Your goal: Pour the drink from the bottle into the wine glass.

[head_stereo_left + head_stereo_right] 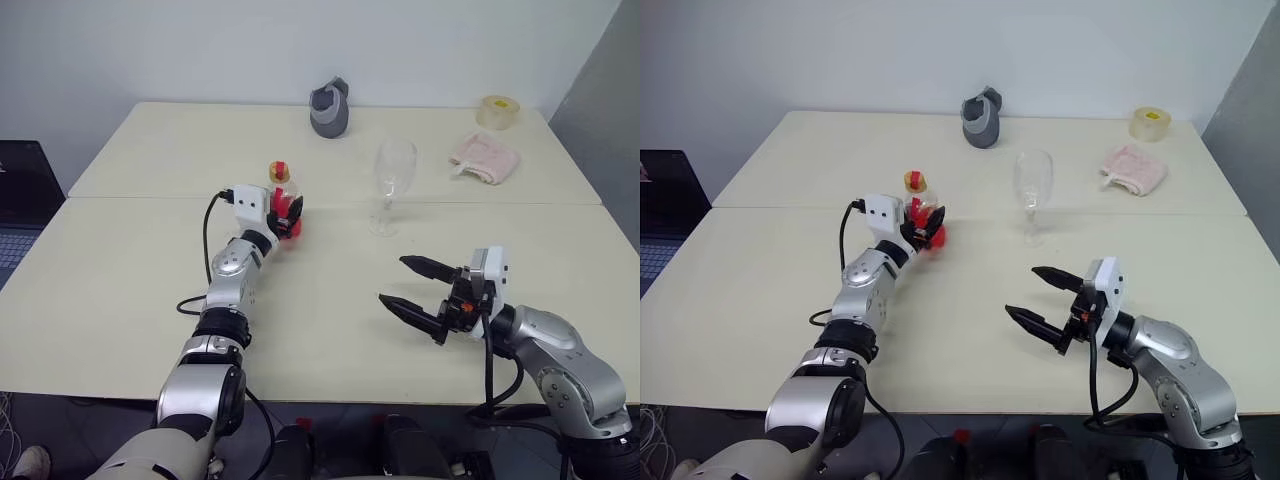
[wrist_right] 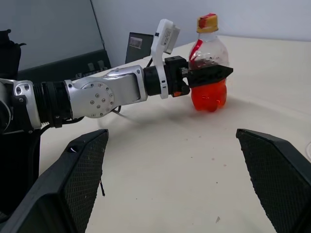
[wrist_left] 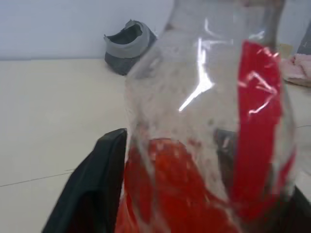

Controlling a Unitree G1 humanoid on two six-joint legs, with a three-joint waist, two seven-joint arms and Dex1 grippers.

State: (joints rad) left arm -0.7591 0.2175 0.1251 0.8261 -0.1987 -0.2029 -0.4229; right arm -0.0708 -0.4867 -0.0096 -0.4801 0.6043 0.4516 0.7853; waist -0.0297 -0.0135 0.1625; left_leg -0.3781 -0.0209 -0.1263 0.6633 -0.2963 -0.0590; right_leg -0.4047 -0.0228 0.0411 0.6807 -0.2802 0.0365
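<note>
The bottle [image 2: 208, 51], small and clear with a red label and a yellow-and-red cap, stands upright on the table left of centre. The red drink [image 2: 209, 97] fills its lower part. My left gripper [image 1: 286, 216] is shut on the bottle's belly, a black finger [image 3: 92, 189] on each side. To the right of the bottle stands the empty wine glass [image 1: 392, 178], upright and about a hand's width away. My right gripper [image 1: 393, 280] hovers open over the near right of the table, in front of the glass, with nothing between its fingers [image 2: 80, 182].
A grey cup-like object [image 1: 329, 108] sits at the table's far edge. A tape roll [image 1: 498, 111] and a pink cloth [image 1: 484, 157] lie at the far right. A dark laptop [image 1: 20, 195] stands beyond the table's left edge.
</note>
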